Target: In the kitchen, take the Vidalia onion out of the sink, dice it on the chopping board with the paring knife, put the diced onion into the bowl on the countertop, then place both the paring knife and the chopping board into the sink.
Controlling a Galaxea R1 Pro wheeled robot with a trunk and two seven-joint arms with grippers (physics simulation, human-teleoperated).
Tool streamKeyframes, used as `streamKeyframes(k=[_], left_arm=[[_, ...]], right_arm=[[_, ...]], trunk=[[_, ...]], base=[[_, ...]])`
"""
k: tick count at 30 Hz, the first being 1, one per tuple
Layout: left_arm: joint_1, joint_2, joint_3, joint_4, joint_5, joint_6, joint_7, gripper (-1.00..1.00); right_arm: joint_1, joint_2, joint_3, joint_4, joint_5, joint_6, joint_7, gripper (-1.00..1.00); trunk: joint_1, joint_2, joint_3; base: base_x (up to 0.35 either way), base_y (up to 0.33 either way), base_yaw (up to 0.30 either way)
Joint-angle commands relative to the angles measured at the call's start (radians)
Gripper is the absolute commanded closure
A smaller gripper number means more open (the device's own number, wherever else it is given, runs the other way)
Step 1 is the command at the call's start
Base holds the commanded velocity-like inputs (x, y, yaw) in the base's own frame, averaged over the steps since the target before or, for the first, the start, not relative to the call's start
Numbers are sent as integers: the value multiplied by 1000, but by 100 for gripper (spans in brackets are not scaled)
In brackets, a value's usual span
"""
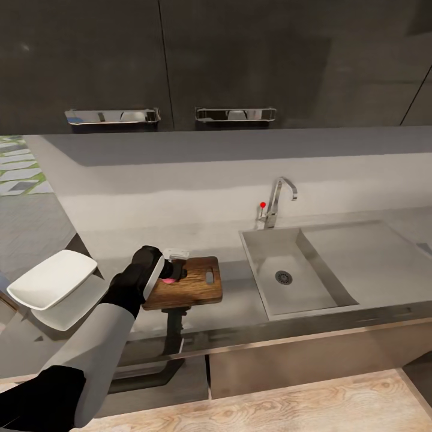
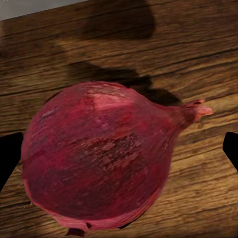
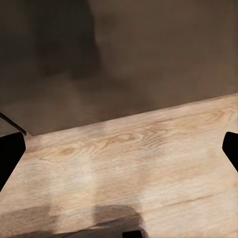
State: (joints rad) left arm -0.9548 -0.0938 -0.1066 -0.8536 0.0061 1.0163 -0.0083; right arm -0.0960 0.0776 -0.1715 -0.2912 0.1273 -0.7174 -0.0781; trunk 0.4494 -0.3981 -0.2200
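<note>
Onion [image 2: 99, 158], red-skinned, papery, stem tip intact and whole: it lies on the chopping board [image 1: 191, 283], out of the sink [image 1: 300, 273], so fetching looks done. Dicing, filling the bowl [image 1: 51, 279] and sinking knife and board remain, as I judge. Countertop [image 1: 240, 306] carries board beside basin, bowl further left. My left pincer [image 2: 119, 153] stands apart, fingertips flanking the onion. My right pincer [image 3: 119, 153] stands apart, empty, over pale wooden floor [image 3: 129, 163].
</note>
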Motion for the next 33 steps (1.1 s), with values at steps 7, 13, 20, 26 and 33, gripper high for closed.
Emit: streamKeyframes(k=[7,13,20,26,33], left_arm=[[-1,0,0,-14,-1,5,-1,-100],[-1,6,2,-121,-1,6,-1,-100],[0,11,2,-201,0,7,-1,-100],[-1,10,2,-186,0,7,-1,-100],[-1,9,1,-170,0,7,-1,-100]], right_arm=[[-1,0,-3,1,11,-2,-8,-100],[-1,0,-3,0,11,-1,-8,-100],[-1,0,-3,1,11,-1,-7,-100],[-1,1,-3,1,12,-1,-7,-100],[-1,1,-3,1,11,-1,-8,-100]], trunk=[[1,-2,-2],[1,-2,-2],[1,-2,-2],[1,-2,-2],[1,-2,-2]], base=[[0,0,0],[0,0,0],[0,0,0],[-4,0,0],[-184,0,0]])
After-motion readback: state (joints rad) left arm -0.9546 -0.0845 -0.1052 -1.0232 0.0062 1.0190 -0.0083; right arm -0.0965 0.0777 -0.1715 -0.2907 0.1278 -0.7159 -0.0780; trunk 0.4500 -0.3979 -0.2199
